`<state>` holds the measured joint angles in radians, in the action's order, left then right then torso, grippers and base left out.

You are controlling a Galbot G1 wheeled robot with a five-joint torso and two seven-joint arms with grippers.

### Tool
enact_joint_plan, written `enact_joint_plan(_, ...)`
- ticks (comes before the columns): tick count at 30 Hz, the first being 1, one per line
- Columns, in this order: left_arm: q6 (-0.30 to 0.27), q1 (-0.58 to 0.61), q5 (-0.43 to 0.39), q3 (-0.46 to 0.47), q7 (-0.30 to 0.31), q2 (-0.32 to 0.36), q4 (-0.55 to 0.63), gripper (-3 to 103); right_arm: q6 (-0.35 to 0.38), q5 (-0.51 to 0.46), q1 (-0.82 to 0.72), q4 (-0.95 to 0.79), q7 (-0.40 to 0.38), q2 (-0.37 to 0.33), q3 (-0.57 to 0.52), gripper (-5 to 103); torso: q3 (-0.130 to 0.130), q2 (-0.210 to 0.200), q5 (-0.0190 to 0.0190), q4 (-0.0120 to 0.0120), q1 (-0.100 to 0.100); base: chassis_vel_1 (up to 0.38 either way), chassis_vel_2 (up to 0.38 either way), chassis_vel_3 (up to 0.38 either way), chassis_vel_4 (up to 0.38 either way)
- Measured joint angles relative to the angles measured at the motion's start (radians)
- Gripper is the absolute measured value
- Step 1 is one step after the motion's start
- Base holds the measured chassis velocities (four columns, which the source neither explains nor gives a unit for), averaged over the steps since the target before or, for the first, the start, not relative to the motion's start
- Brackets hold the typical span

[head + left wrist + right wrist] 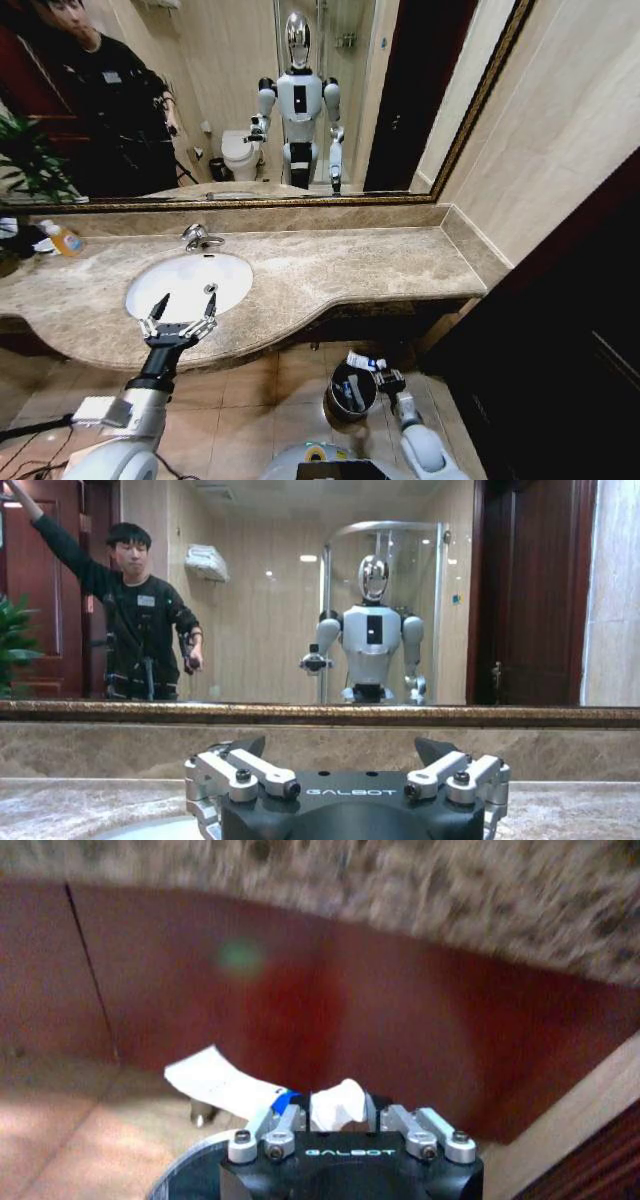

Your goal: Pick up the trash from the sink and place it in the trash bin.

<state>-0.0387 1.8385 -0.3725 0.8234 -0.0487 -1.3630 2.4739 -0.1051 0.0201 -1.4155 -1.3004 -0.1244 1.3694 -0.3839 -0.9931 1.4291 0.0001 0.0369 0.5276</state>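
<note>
Hanging low over the trash bin (pixel 352 388), the right gripper (pixel 385 376) pinches a white packet (pixel 225 1080) for dropping, while the left gripper (pixel 184 308) waits spread wide above the sink (pixel 230 268)

Glossy porcelain sink (pixel 232 275), polished marble rim (pixel 330 270)

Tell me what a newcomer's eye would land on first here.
The left gripper hangs open over the white sink in the marble counter. Low on the robot's right, the right gripper holds a white packet at the black trash bin on the floor.
</note>
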Motion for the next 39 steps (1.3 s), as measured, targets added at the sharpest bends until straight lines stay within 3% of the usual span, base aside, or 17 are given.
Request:
enact_joint_plan(15,0.000,0.000,0.000,0.000,0.000,0.000,0.000,100,-0.096,0.040,0.159,0.345,-0.063,0.068,0.012,32,0.000,0.000,-0.0001,0.0000,0.000,0.000,0.000,0.000,0.000)
enact_joint_plan(24,0.000,0.000,0.000,0.000,0.000,0.000,0.000,100,-0.108,0.034,0.133,0.329,-0.056,0.062,0.013,70,0.000,0.000,0.0000,0.0000,0.000,0.000,0.000,0.000,0.000)
enact_joint_plan(26,0.000,0.000,0.000,0.000,0.000,0.000,0.000,100,-0.108,0.033,0.129,0.321,-0.057,0.059,0.011,70,0.000,0.000,-0.0001,0.0000,0.000,0.000,0.000,0.000,0.000)
enact_joint_plan(27,0.000,0.000,0.000,0.000,0.000,0.000,0.000,100,-0.107,0.030,0.122,0.308,-0.060,0.052,0.010,80,0.000,0.000,-0.0002,-0.0001,0.000,0.000,0.000,0.000,0.000)
enact_joint_plan(29,0.000,0.000,0.000,0.000,0.000,0.000,0.000,100,-0.107,0.029,0.119,0.302,-0.061,0.050,0.010,80,0.000,0.000,-0.0002,0.0000,0.000,0.000,0.000,0.000,0.000)
enact_joint_plan(30,0.000,0.000,0.000,0.000,0.000,0.000,0.000,100,-0.105,0.025,0.110,0.289,-0.063,0.045,0.009,90,0.000,0.000,-0.0001,0.0000,0.000,0.000,0.000,0.000,0.000)
enact_joint_plan(32,0.000,0.000,0.000,0.000,0.000,0.000,0.000,100,-0.105,0.024,0.107,0.286,-0.064,0.045,0.009,90,0.000,0.000,-0.0002,-0.0001,0.000,0.000,0.000,0.000,0.000)
enact_joint_plan(33,0.000,0.000,0.000,0.000,0.000,0.000,0.000,100,-0.104,0.023,0.100,0.279,-0.066,0.044,0.009,99,0.000,0.000,-0.0001,-0.0001,0.000,0.000,0.000,0.000,0.000)
enact_joint_plan(39,0.000,0.000,0.000,0.000,0.000,0.000,0.000,100,-0.104,0.018,0.084,0.254,-0.078,0.054,0.010,100,0.000,0.000,-0.0001,0.0000,0.000,0.000,0.000,0.000,0.000)
